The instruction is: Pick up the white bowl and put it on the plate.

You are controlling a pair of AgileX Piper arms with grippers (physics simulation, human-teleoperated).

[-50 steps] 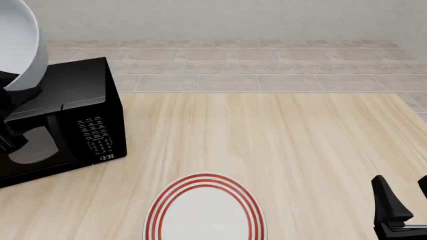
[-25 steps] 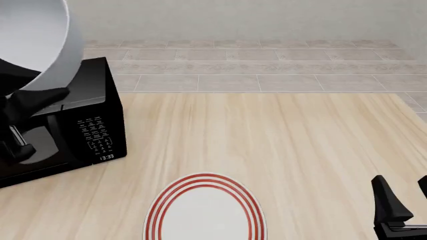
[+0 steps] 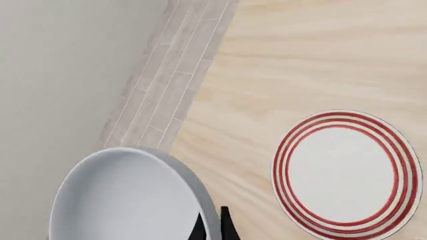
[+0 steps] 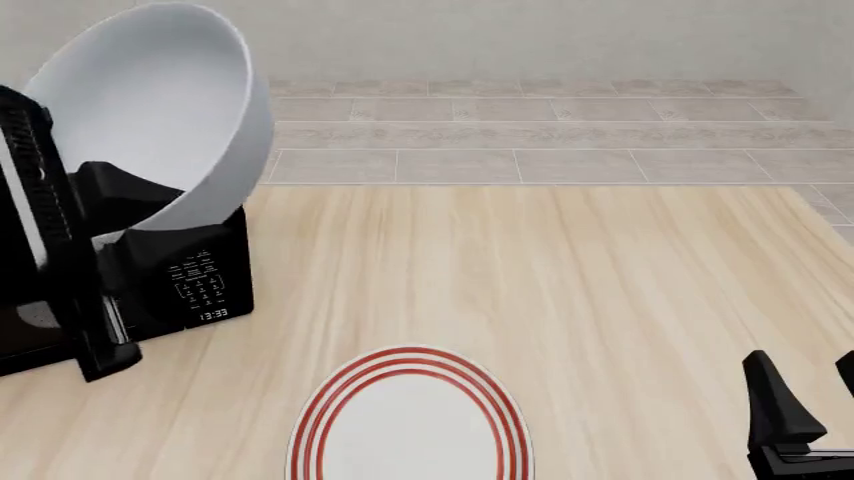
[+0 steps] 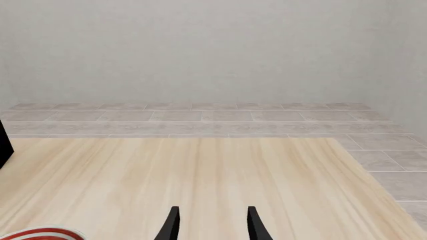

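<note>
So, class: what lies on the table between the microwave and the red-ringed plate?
Nothing: in the front view only bare wooden table separates the microwave from the plate.

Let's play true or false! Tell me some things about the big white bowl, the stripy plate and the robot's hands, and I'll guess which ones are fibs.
1. The white bowl is sitting on the plate. False: it is up in the air, tilted, over by the black microwave.
2. The left gripper is pinching the bowl's rim. True.
3. The plate has blue rings. False: its rings are red.
4. The right gripper is holding nothing. True: its fingers are apart and empty.
5. The plate is lying on the wooden table. True.
</note>
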